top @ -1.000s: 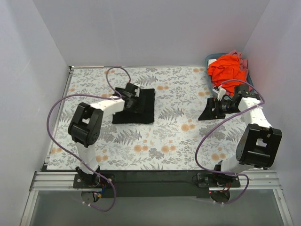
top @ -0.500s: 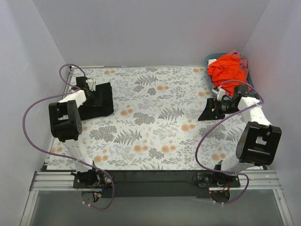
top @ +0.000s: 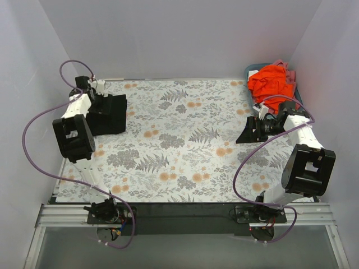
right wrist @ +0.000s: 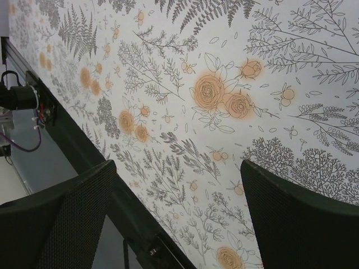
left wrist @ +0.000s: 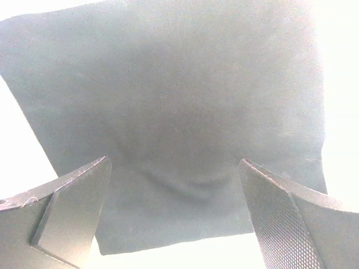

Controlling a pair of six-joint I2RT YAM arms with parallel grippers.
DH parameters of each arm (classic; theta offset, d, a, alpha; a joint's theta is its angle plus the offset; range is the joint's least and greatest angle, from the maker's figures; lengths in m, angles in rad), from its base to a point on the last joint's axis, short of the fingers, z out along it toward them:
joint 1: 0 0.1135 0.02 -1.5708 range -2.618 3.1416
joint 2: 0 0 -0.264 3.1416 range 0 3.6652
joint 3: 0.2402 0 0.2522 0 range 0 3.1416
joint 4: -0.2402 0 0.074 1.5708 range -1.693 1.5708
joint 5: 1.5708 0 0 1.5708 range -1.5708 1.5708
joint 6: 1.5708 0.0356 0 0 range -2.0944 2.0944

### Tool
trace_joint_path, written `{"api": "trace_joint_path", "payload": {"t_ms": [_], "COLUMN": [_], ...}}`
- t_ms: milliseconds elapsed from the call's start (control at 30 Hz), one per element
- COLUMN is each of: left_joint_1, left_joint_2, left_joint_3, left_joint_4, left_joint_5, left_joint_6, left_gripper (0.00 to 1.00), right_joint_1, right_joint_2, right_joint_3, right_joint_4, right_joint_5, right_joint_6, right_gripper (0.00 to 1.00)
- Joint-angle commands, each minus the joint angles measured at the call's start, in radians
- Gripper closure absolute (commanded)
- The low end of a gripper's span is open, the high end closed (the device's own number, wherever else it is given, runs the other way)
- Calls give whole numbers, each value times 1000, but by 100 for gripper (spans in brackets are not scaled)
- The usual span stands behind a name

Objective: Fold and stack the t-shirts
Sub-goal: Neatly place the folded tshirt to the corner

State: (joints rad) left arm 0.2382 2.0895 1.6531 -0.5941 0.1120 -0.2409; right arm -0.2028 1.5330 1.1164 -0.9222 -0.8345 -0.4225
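The black t-shirt lies folded in a flat rectangle at the far left of the table. In the left wrist view the black t-shirt fills the frame, with its near edge between the fingers. My left gripper is open just above the shirt's near edge and holds nothing. The orange-red shirt lies crumpled in the teal basket at the back right, with pink cloth behind it. My right gripper is open and empty over the flowered table cover.
The flowered cover spreads over the table. White walls close in the left, back and right. The table's dark front rail shows in the right wrist view. Purple cables loop from both arms.
My left arm has swung left and carried the folded black shirt from the middle left to the far left back of the table. The right arm has not moved.
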Motion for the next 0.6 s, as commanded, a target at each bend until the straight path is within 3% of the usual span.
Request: {"api": "trace_joint_path", "payload": {"t_ms": [0, 100, 200, 333, 567], "left_joint_1": [10, 10, 10, 12, 15], "left_joint_2": [-135, -181, -270, -364, -433], "left_joint_3": [146, 166, 50, -165, -377], "left_joint_4": [-137, -270, -309, -312, -256], "left_joint_5": [55, 121, 153, 138, 94], "left_joint_6": [-18, -78, -123, -149, -166], "left_gripper": [2, 2, 2, 2, 2], "right_joint_1": [-6, -6, -4, -6, -4], "right_joint_2": [0, -4, 3, 0, -1], "right_joint_3": [34, 36, 40, 46, 33], "right_joint_4": [-14, -12, -10, -12, -10], "right_joint_5": [-40, -44, -52, -49, -52], "right_joint_6": [-5, 1, 4, 5, -10], "right_gripper": [2, 2, 2, 1, 2]}}
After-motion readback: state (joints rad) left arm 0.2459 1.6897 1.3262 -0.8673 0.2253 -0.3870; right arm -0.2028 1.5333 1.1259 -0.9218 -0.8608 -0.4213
